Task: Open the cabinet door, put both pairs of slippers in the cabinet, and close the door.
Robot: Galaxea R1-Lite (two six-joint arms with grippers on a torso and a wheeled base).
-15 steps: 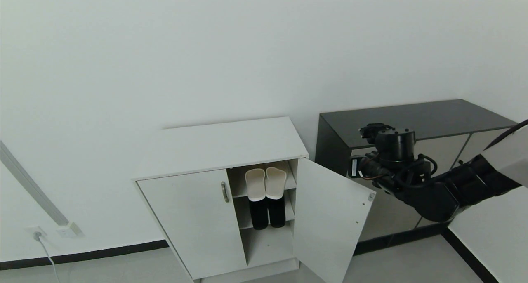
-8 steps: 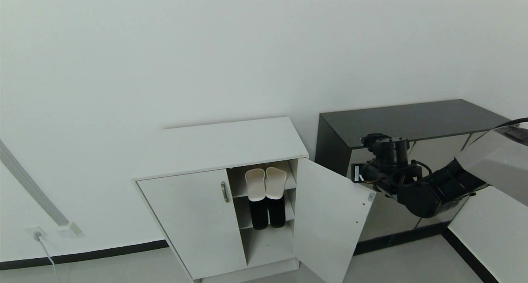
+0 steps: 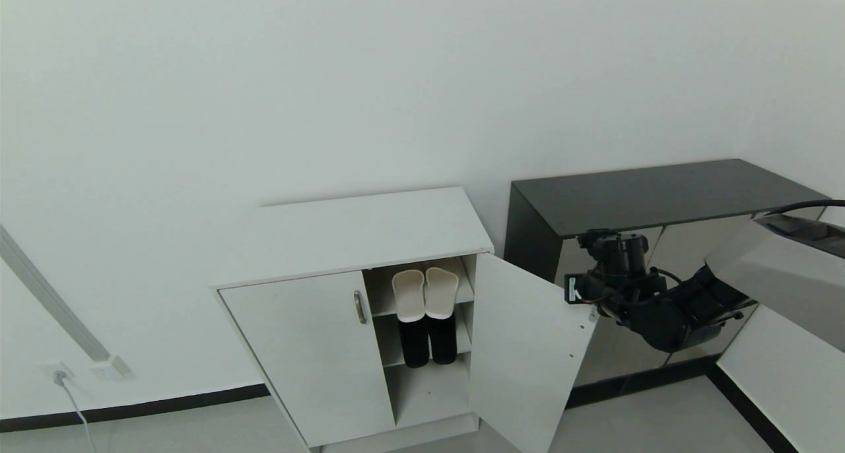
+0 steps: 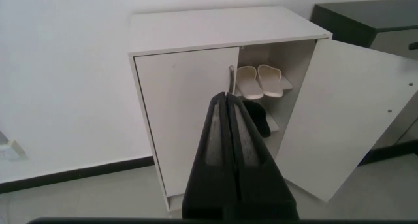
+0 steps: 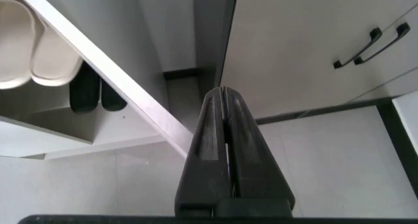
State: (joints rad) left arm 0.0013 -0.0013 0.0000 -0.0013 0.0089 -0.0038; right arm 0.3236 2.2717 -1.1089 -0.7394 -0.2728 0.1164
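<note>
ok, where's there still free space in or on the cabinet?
Free: bottom shelf, under the black slippers; cabinet top; black sideboard top. Crowded: the upper shelf with the white slippers and the middle one with the black pair. The right gripper sits at the open door's outer edge.

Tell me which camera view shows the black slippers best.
The head view: the black slippers show plainly, side by side on the middle shelf. In the left wrist view the left claw covers part of them. In the right wrist view the cabinet door hides part of them.
</note>
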